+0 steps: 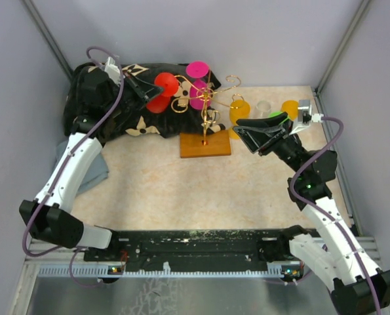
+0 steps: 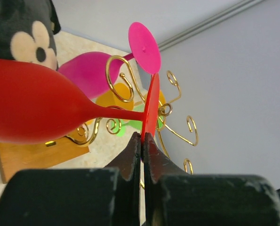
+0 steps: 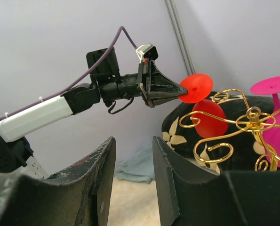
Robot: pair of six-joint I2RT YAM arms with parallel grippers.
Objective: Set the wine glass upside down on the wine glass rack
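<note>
Glass, bowl down, is left of the rack, not yet hooked; left end effector pinches its foot. Right end effector is part open, empty.

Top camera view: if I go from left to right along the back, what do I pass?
Left hand → red wine glass → pink wine glass → orange glass → clear glass → second orange glass.

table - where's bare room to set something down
Widest bare patch: table front, between the rack base and the black rail, left arm and right arm either side. Crowded at the back: black cloth, rack, red glass, pink glass, orange glasses.
</note>
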